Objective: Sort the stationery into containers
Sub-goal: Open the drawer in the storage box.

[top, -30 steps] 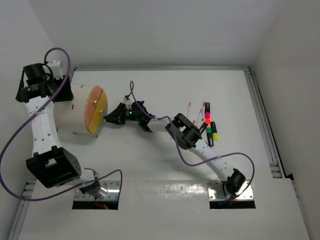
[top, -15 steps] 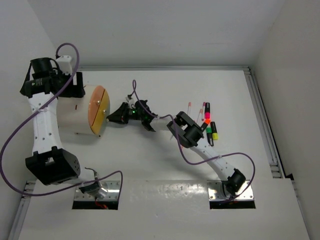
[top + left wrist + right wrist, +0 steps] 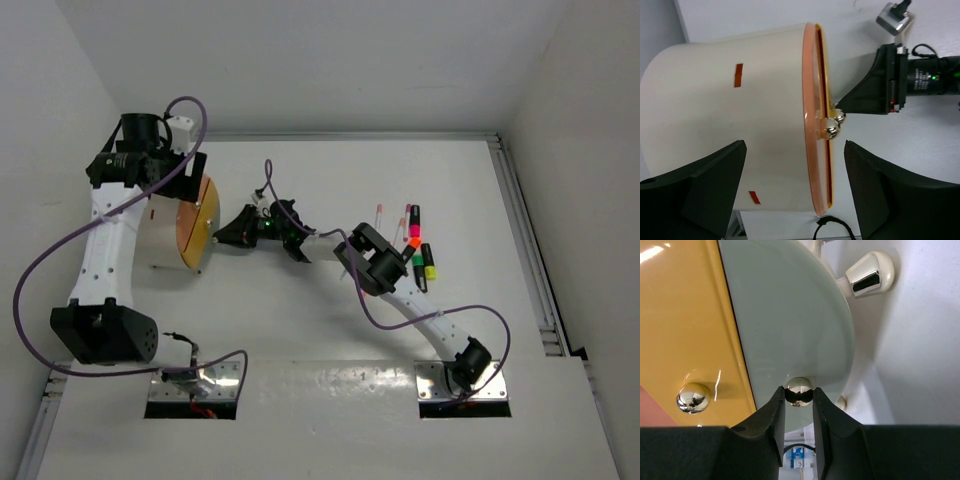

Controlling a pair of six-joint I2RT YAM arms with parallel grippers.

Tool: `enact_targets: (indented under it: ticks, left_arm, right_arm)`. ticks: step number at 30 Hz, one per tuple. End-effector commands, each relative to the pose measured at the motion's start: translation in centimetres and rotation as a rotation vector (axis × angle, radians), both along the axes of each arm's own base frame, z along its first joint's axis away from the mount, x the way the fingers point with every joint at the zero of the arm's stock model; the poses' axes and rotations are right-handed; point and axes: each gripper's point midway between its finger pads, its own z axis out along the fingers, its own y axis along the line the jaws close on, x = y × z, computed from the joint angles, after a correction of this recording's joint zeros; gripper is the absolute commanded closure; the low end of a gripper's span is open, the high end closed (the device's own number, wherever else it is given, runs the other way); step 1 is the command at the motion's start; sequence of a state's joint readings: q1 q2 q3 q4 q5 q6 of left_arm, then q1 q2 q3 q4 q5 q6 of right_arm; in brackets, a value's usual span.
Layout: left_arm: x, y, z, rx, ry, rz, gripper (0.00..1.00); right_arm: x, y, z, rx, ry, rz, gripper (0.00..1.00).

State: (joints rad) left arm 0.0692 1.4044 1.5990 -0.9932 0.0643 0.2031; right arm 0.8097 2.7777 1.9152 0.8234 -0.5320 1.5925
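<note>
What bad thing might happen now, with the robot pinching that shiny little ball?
1. The right gripper pinches the round shiny knob only with its fingertips, so it might slip off when it pulls.
2. The left gripper hangs open over the drum without gripping it, so a pull might drag the whole drum along.
3. The highlighters lie close beside the right arm, which might knock them while moving.

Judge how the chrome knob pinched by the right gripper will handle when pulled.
The knob looks polished and spherical, so it may slip from the right gripper. It seems stiff metal, unlikely to deform. The drum looks light and might shift.
</note>
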Motion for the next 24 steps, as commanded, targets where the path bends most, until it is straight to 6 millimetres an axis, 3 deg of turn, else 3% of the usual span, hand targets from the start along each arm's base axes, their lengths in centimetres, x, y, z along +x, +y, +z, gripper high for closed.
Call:
enact_targets:
  ticks: [1,11,24]
  left_arm:
    - [-0.5,1.6,0.3,0.111,-0.007,0.101,0.15]
    - [-1.0,4.6,-1.6,0.266,0.049,0.241,0.17]
    - [-0.2,4.9,-2.4,0.270,0.058,0.264,0.18]
  right_arm:
    - [1.1,0.0,6.4,0.093,-0.116,-0.006,1.00]
    - [1.5,-1.4,6.1,0.083,-0.098,-0.013,1.00]
    - [1.2,-3.3,5.3,0.076,-0.077,-0.002,1.00]
